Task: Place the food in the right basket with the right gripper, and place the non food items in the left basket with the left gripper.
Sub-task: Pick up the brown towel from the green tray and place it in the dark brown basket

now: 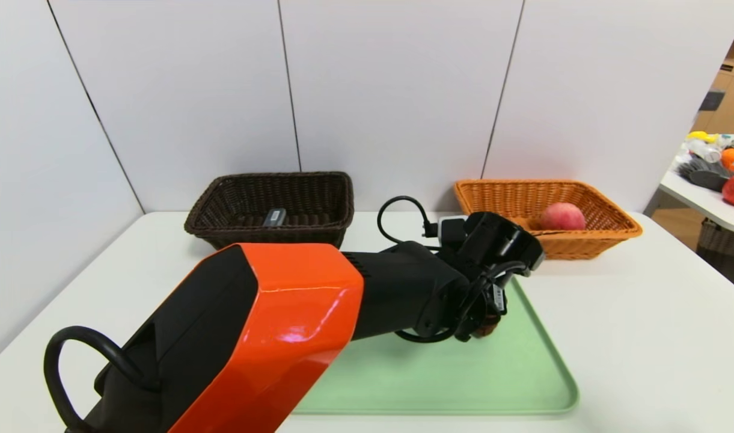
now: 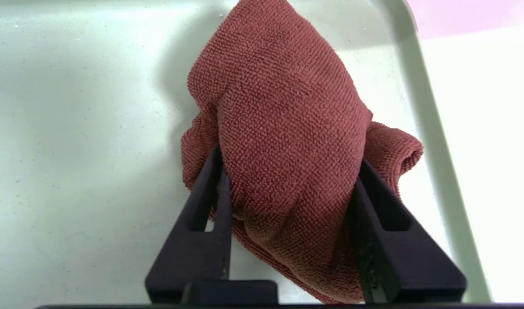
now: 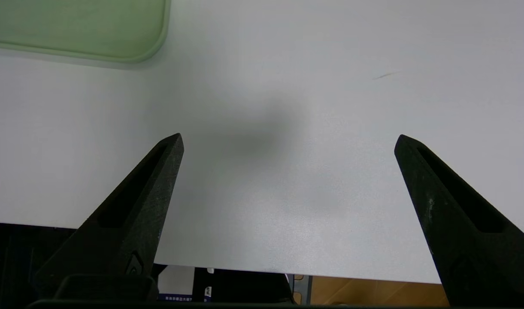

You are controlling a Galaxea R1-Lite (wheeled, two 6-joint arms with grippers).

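One white table [image 1: 631,337] supports the work area. One second table [image 1: 709,207] stands well apart, to the right of the tray, and carries several loose items.

One green tray [image 1: 457,385] lies flat on the white table and serves as the reference for all positions below.

Two wicker baskets are located beyond the tray: one dark brown basket [image 1: 270,236] toward its left, and one orange basket [image 1: 574,245] toward its right.

Two grippers are present. The left gripper [image 2: 289,161] is at the right-hand part of the tray, with its two fingers [image 2: 206,223] pinching one red cloth between them. The right gripper [image 3: 290,138] is over the white table, off the near right corner of the tray; its two fingers are spread wide, with nothing between them.

The one red cloth [image 2: 283,90] is bunched up within the tray, near the right edge (in the head view, the left arm [image 1: 300,300] hides most of it).

One round, pinkish-red fruit [image 1: 562,216] rests inside the orange basket, beyond the right side of the tray.

One small grey item [image 1: 275,218] with a pale label lies inside the dark brown basket, beyond the left side of the tray (its type cannot be determined).
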